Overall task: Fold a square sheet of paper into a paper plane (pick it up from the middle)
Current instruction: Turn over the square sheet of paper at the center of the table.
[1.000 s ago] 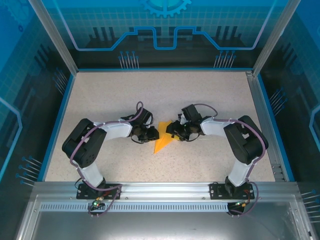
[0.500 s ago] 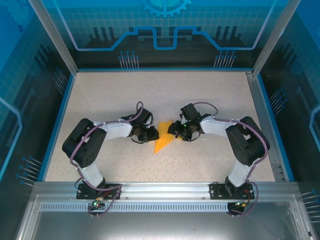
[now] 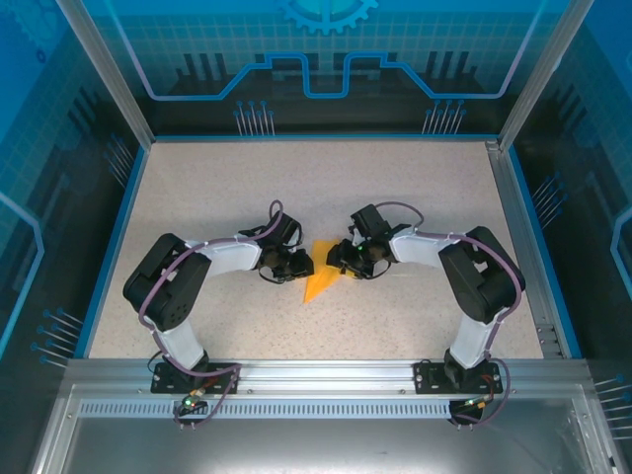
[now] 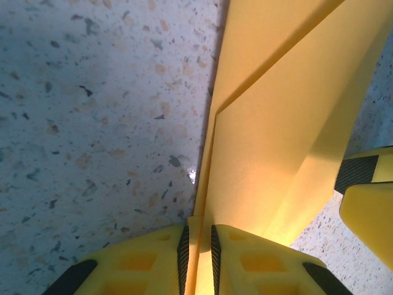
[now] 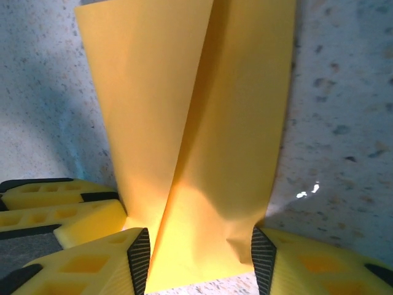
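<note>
Reaching in from lower left and lower right of the overhead frame, elbows bent outward, wrists low and nearly meeting at centre. Pinching thin orange-yellow folded paper [image 4: 276, 141] with the left gripper [image 4: 198, 246], jaws almost together. Straddling it with the right gripper [image 5: 199, 252], jaws half apart, both pads touching.

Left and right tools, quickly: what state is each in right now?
Left tool: shut on the folded paper sheet, at its edge.
Right tool: jaws apart astride the sheet; whether it grips cannot be told.
</note>
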`<state>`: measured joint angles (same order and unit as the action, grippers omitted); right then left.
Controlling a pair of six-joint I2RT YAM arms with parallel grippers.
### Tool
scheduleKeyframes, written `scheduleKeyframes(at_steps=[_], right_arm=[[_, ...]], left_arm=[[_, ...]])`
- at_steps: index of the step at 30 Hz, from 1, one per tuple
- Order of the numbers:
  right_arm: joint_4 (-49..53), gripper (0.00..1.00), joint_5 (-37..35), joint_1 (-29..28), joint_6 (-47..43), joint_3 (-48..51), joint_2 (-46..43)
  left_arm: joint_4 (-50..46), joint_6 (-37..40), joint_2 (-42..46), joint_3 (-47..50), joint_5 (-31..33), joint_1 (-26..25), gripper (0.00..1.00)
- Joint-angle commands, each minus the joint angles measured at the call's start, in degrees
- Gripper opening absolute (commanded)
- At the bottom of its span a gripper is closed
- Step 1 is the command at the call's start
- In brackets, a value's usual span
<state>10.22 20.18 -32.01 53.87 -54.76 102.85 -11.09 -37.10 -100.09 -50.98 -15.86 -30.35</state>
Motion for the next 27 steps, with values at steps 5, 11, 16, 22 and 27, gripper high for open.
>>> scheduleKeyframes(at_steps=[5,11,16,22,27], right_arm=[[-2.76,0.5,3.03,-1.66,1.02,-1.29,1.55],[-5.02,0.56,3.9,-0.98,1.11,-1.4,0.33],[-3.32,0.55,1.24,0.96,1.33,0.47,-2.37],[-0.4,0.56,-4.88,1.84,0.57,4.03,-7.49],[1.13,0.55,-2.56,1.52,0.65,3.79,-6.26]], left_arm=[[0.9,0.78,-2.26,-0.7,-2.6,-0.48,0.21],[1.13,0.37,-1.75,-0.35,-2.53,-0.5,0.2],[1.12,0.19,-1.33,-0.19,-2.17,-0.5,0.2],[1.08,0.19,-1.53,-0.17,-2.07,-0.5,0.2],[1.16,0.1,-1.7,-0.34,-2.25,-0.5,0.2]])
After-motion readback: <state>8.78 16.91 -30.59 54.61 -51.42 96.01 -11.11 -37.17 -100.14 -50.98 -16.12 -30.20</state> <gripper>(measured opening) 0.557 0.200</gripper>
